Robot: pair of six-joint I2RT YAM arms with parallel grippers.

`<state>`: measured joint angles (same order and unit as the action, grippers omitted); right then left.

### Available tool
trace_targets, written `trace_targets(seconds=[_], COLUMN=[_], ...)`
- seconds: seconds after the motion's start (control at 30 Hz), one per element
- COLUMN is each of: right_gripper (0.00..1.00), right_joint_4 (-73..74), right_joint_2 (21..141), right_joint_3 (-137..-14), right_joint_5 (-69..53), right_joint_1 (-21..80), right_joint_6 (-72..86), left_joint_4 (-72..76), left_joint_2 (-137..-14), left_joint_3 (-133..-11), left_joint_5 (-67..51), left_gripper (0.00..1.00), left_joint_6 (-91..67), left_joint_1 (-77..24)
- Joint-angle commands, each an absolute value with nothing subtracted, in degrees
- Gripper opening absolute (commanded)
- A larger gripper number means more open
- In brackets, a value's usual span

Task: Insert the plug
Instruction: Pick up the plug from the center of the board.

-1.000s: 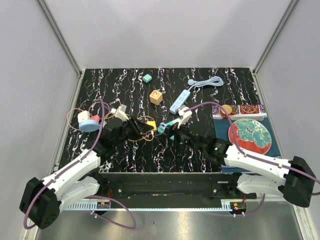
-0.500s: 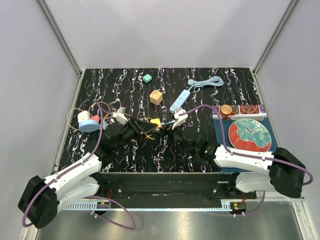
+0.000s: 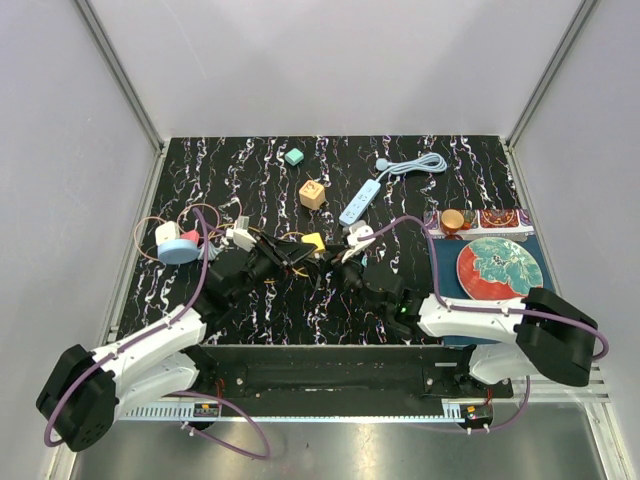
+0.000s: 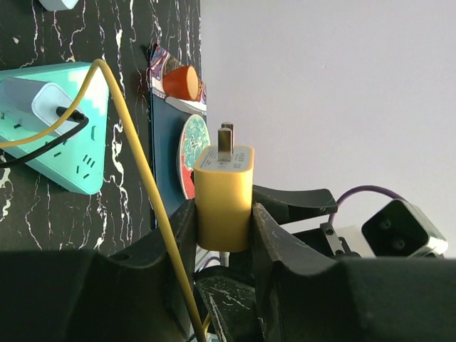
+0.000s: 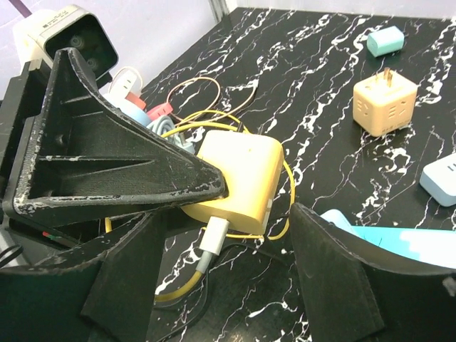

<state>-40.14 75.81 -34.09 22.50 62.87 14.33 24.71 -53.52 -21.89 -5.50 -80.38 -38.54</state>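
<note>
My left tool (image 4: 223, 229) grips the yellow charger plug (image 4: 224, 187) above the tabletop's (image 3: 400, 160) middle and my right tool (image 5: 229, 235) gapes empty beside it, so I judge I must square the prongs (image 4: 225, 141) to a free socket (image 4: 84, 162) on the teal power strip (image 4: 50, 132), then push straight.

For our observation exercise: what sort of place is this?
Probably a robotics test cell: white walls box in a marbled table, two robot arms sit at its near edge, with a teal power strip, cube adapter and plate as props.
</note>
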Motion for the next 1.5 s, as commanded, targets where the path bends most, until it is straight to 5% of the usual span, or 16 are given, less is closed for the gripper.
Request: trace_targets(seconds=[0.0, 0.3, 0.57, 0.67, 0.83, 0.9, 0.93, 1.07, 1.47], right_gripper=[0.73, 0.65, 0.31, 0.15, 0.01, 0.00, 0.00, 0.00, 0.00], right_joint_4=[-49.21, -56.86, -58.62, -56.79, -48.27, -42.14, -40.10, -27.54, 14.13], right_joint_2=[78.22, 81.47, 82.53, 81.13, 77.35, 75.07, 74.19, 70.85, 68.11], right_joint_3=[-33.84, -34.01, -34.10, -34.01, -34.54, -35.24, -35.42, -37.61, -47.89], right_joint_5=[29.35, 32.78, 34.45, 33.58, 30.68, 29.54, 28.57, 26.99, 21.80], right_joint_1=[63.19, 63.28, 63.28, 63.28, 63.28, 63.28, 63.37, 63.28, 62.67], right_joint_6=[9.50, 1.51, -1.67, -1.58, 1.39, 3.33, 4.21, 9.30, 29.24], left_joint_4=[31.46, 31.90, 30.85, 29.36, 23.21, 18.21, 16.54, 5.56, -19.32], left_joint_2=[-53.44, -53.17, -52.21, -51.33, -49.49, -47.99, -47.38, -43.69, -44.03], left_joint_3=[-21.53, -20.57, -20.65, -21.00, -23.20, -24.87, -25.57, -31.44, -46.48], left_joint_5=[-5.80, -5.54, -6.42, -5.80, -3.96, -2.56, -2.03, 2.10, 12.02], left_gripper=[0.10, 0.10, 0.11, 0.17, 0.54, 0.63, 0.76, 0.90, 0.87], left_joint_6=[-82.18, -82.97, -82.53, -80.96, -76.04, -72.26, -70.85, -59.20, -23.23], left_joint_1=[-40.69, -41.75, -41.75, -41.75, -41.40, -40.87, -40.78, -39.82, -39.46])
